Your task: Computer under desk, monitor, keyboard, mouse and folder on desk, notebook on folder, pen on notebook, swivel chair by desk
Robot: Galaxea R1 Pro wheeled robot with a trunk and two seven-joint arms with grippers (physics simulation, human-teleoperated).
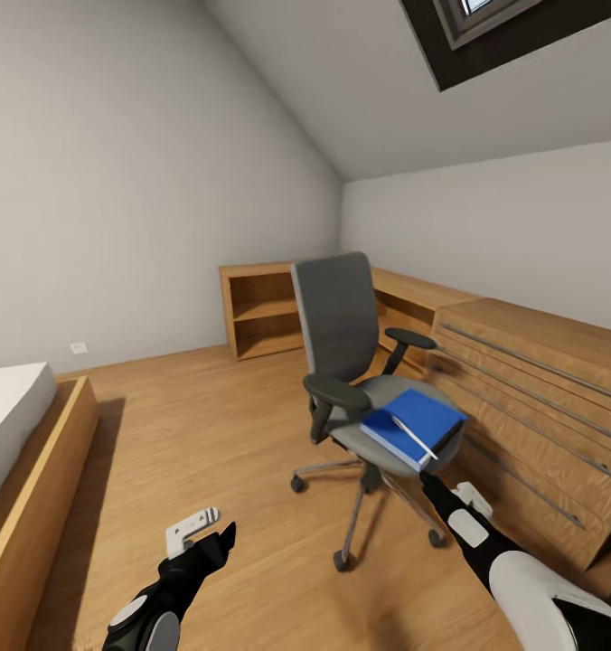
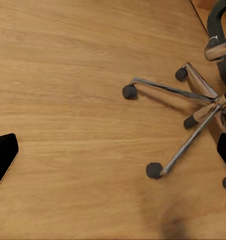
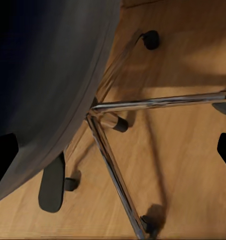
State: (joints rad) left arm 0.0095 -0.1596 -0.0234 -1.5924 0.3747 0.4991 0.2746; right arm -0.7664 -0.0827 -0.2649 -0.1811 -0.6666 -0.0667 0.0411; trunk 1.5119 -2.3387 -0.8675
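- Wooden floor [image 1: 224, 434] runs across an attic bedroom with grey sloped walls; a skylight [image 1: 486, 23] sits high on the far right
- On the near left is the corner of a bed [image 1: 16, 425] with a white mattress in a wooden frame
- Against the far wall stands an open wooden shelf unit [image 1: 260, 312], and along the right wall a light wooden chest [image 1: 540, 407] with long bar handles
- The swivel chair [image 1: 342, 334] stands in the middle of the room, just beside the chest, its metal wheeled base [image 2: 188, 100] on the floor
- On its seat lies the blue folder [image 1: 414, 425], with a slim white pen [image 1: 415, 437] lying on top of it; whether a notebook lies between them, I cannot tell
- The left gripper [image 1: 202, 533] hangs low over bare floor, near left of the chair, its fingers spread apart
- The right gripper [image 1: 455, 497] is just near the seat's front edge, below the folder, touching nothing I can see; its wrist view shows dark fingertips [image 3: 225, 147] wide apart over the chair's base
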